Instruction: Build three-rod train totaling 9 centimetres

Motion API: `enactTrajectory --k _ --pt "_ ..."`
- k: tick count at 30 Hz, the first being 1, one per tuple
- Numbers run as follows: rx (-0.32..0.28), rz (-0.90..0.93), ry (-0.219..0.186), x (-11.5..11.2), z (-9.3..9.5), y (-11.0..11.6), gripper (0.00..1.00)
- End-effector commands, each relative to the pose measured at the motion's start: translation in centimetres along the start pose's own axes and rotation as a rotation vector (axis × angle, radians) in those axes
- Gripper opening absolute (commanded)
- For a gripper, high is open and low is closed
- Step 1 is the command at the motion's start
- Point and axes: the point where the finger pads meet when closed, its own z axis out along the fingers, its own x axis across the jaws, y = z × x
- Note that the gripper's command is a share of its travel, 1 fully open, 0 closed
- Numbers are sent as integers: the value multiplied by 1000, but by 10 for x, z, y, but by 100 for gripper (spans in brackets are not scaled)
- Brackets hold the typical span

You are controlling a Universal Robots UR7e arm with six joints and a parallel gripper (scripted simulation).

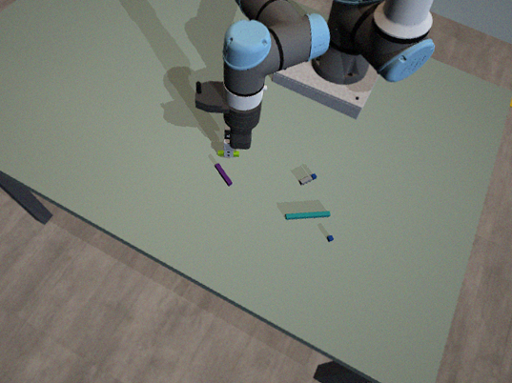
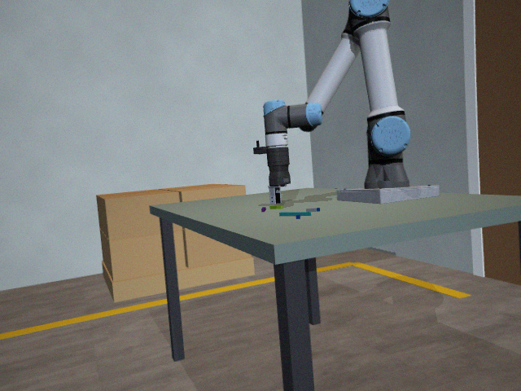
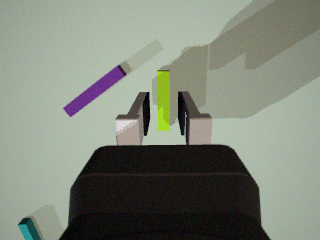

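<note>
The gripper (image 1: 229, 149) covers the middle of the lime rod (image 1: 227, 153) in the top view, leaving only its two ends showing. In the wrist view the gripper's dark body stops short of the near end of that rod, and the turquoise rod (image 3: 30, 228), low at the tool's left, is cut by the frame edge. In the exterior view the purple rod (image 2: 263, 208) beside the tool is only a small dot, its lie unreadable.
</note>
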Motion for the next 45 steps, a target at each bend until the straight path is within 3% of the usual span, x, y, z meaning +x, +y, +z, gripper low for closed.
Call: enactTrajectory --k 1,45 --pt "2 1 0 1 0 0 54" --pt "-2 1 2 2 4 1 54"
